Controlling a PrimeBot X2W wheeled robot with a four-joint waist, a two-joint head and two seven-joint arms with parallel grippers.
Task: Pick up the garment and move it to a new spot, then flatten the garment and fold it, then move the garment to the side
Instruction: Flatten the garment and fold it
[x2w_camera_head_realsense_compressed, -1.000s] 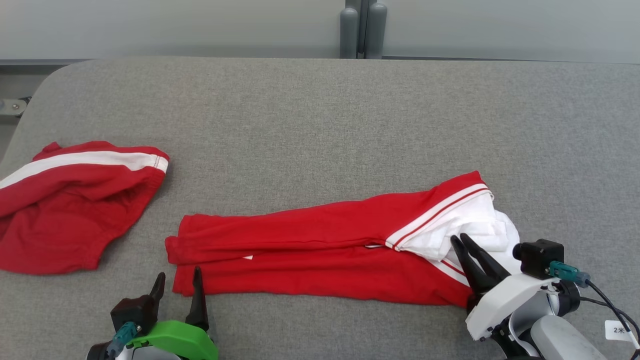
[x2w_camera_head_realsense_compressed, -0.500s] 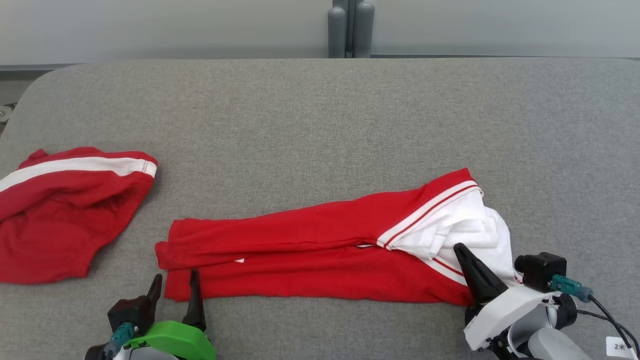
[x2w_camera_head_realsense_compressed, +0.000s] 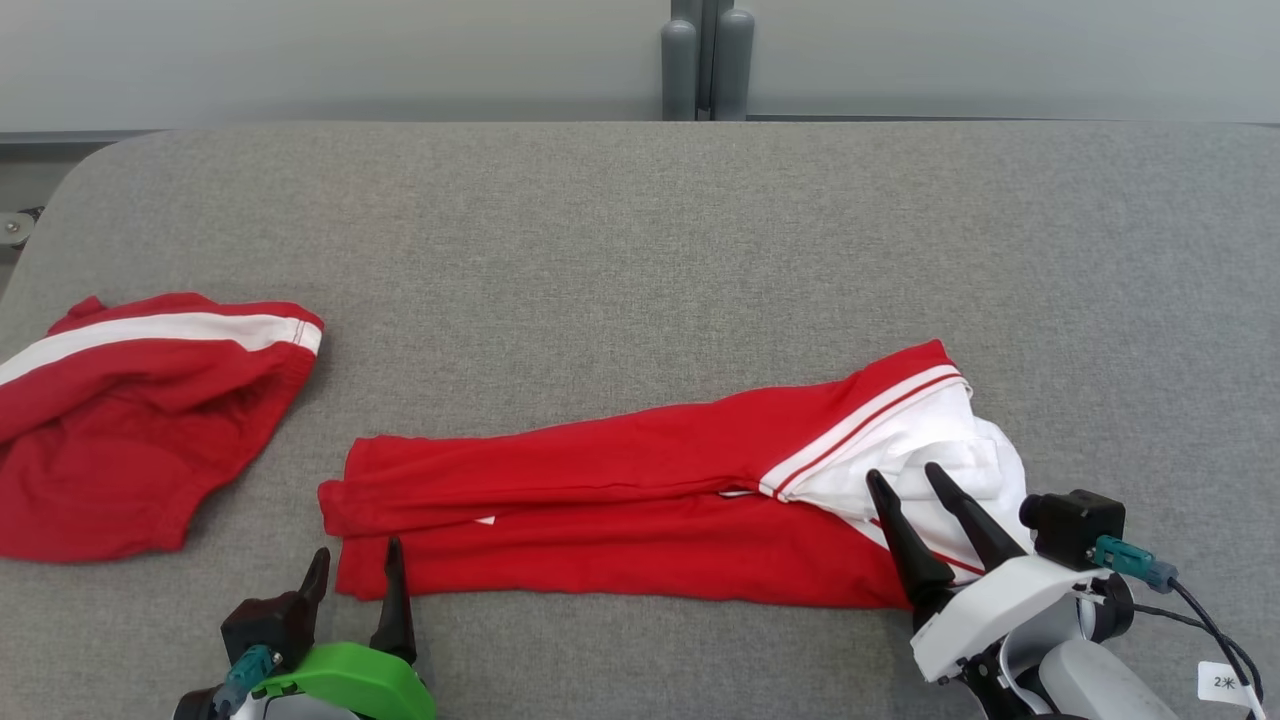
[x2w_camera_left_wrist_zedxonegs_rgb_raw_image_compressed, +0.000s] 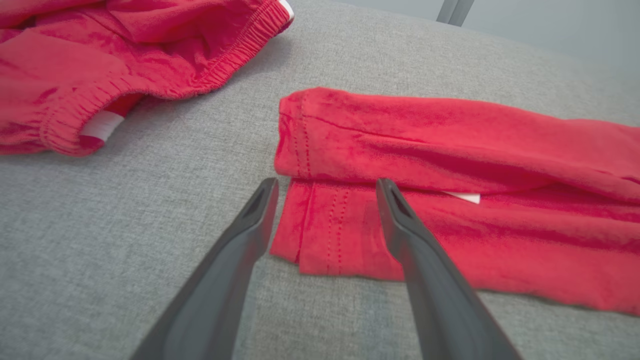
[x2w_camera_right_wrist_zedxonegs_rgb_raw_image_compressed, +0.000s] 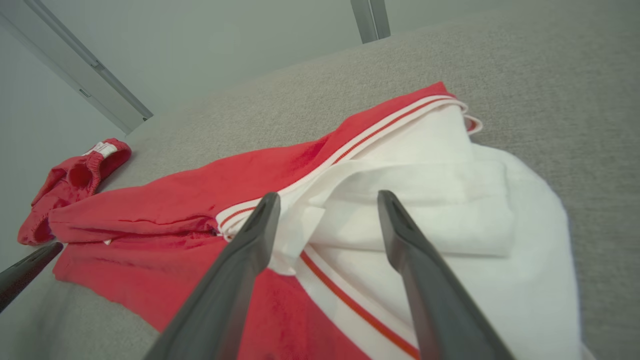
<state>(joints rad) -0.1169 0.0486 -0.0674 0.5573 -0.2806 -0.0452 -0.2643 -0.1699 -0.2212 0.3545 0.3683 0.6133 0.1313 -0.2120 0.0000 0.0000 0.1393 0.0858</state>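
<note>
While the garment (x2w_camera_head_realsense_compressed: 640, 500) lay as a long red strip across the near middle of the grey counter (x2w_camera_head_realsense_compressed: 640, 230), both grippers hung spread at its ends: the left gripper (x2w_camera_head_realsense_compressed: 355, 565) straddled the hem corner and the right gripper (x2w_camera_head_realsense_compressed: 902, 472) sat over the white collar end, neither pinching cloth. The coming fold likely wanted both ends pinched through all layers, low to the counter, then lifted evenly so the strip would not twist open. A second red garment (x2w_camera_head_realsense_compressed: 140, 420) lay well apart to the left. A small tag (x2w_camera_head_realsense_compressed: 1224, 682) by the right arm read "2米"; the white tab (x2w_camera_left_wrist_zedxonegs_rgb_raw_image_compressed: 462, 197) on the garment showed no legible writing.
</note>
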